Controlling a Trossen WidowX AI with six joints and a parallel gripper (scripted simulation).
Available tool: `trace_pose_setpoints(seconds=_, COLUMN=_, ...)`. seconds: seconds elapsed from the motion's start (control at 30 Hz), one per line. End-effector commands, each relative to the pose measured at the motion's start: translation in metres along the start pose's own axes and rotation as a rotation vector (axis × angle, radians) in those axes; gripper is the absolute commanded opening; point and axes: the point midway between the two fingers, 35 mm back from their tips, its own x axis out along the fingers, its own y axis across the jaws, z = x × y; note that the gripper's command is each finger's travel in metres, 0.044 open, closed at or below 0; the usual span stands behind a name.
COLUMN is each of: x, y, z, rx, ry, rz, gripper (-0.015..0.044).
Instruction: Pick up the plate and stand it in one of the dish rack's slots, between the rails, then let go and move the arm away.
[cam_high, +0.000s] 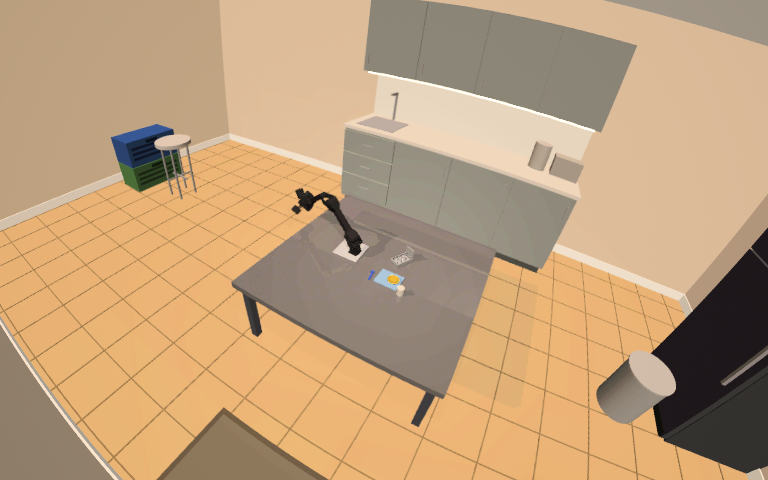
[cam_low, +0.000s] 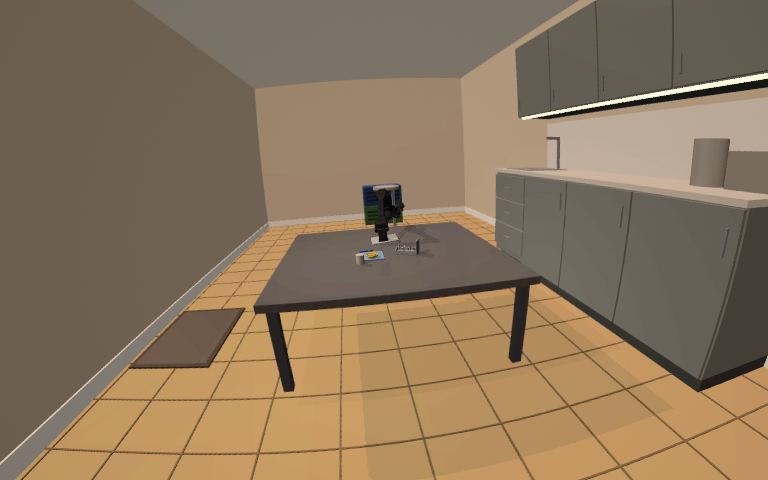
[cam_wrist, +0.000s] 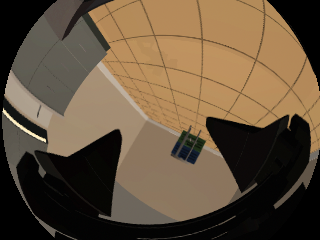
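Observation:
The yellow round plate (cam_high: 393, 279) (cam_low: 371, 255) lies flat on a light blue mat (cam_high: 381, 277) (cam_low: 381, 256) on the table. The small grey dish rack (cam_high: 402, 258) (cam_low: 406, 249) stands beside the mat, with a taller panel at one end; no plate shows in it. My gripper (cam_high: 297, 201) (cam_wrist: 164, 128) is open and empty, its two black fingers wide apart. It is raised on the far side of the arm's base, away from the plate and rack. The wrist view shows neither plate nor rack. The rack's slots are too small to tell apart.
A white cup (cam_high: 400, 290) (cam_low: 360, 259) stands at the mat's edge. A small blue item (cam_high: 371, 275) (cam_low: 366, 250) lies on its other side, nearer the arm's base. A stool (cam_high: 172, 141) and blue and green crates (cam_high: 127, 148) (cam_wrist: 188, 150) stand on the floor beyond the table.

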Motion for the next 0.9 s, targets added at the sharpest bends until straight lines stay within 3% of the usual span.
trace_pose_setpoints(seconds=0.0, x=0.001, y=0.003, z=0.002, rx=-0.003, ry=-0.004, rz=0.003, gripper=0.0400)
trace_pose_setpoints(seconds=0.3, x=0.017, y=0.114, z=0.077, rx=-0.111, ry=-0.178, rz=0.090, gripper=0.0400)
trace_pose_setpoints(seconds=0.63, x=0.008, y=0.176, z=0.130, rx=-0.240, ry=-0.311, rz=0.122, gripper=0.0400)
trace_pose_setpoints(seconds=0.87, x=-0.011, y=0.252, z=0.207, rx=-0.313, ry=-0.476, rz=0.127, gripper=0.0400)
